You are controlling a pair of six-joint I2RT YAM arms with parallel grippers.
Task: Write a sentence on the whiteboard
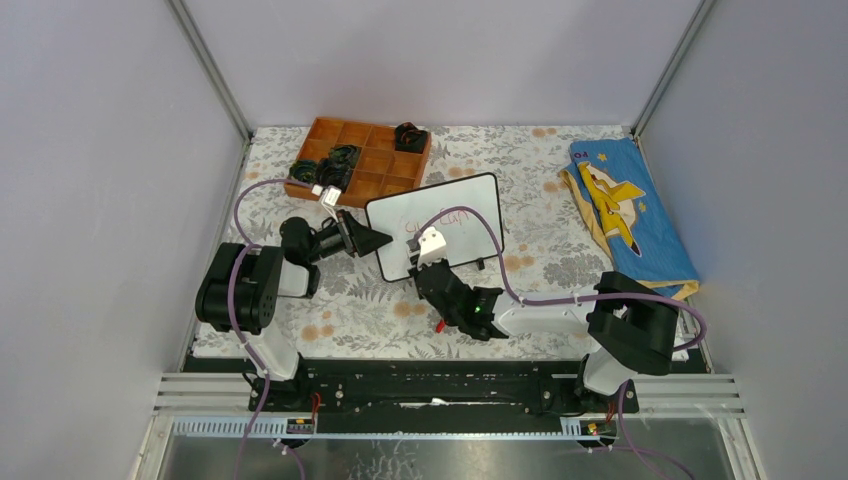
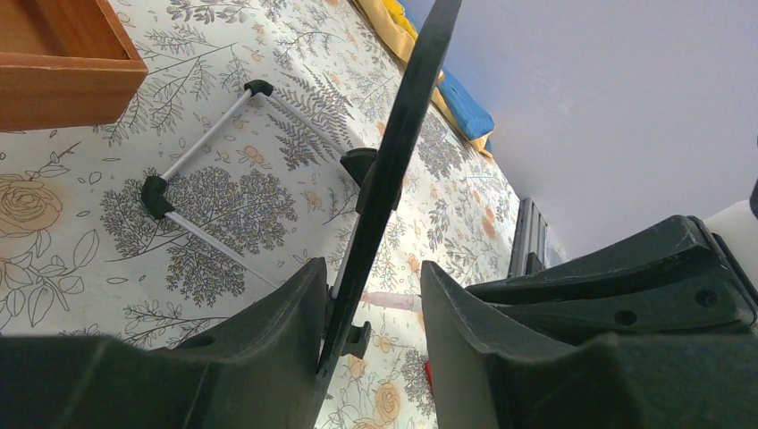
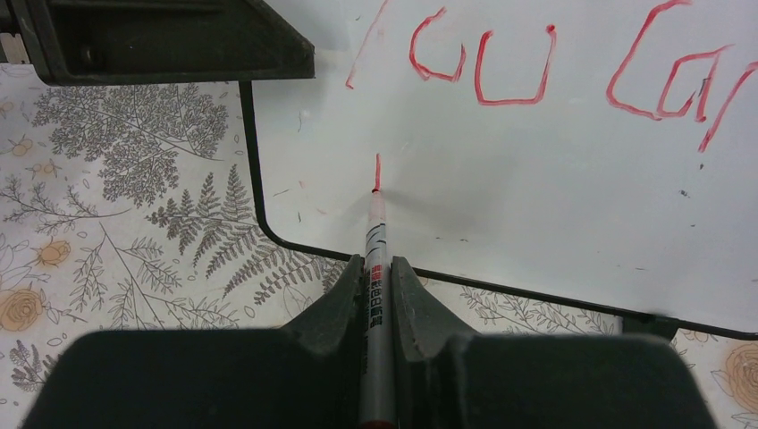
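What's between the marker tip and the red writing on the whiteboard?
Only bare whiteboard, plus one short red stroke at the marker tip, shown in the right wrist view.

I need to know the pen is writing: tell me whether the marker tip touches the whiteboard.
Touching. Right wrist view: the marker tip meets the whiteboard exactly where a short red stroke ends, no gap visible.

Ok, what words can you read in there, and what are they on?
"You Can": red handwriting on the whiteboard; the Y is half hidden, the last letter cut off.
Print on the marker label: too small to read.
A single red stroke below: no letter yet.
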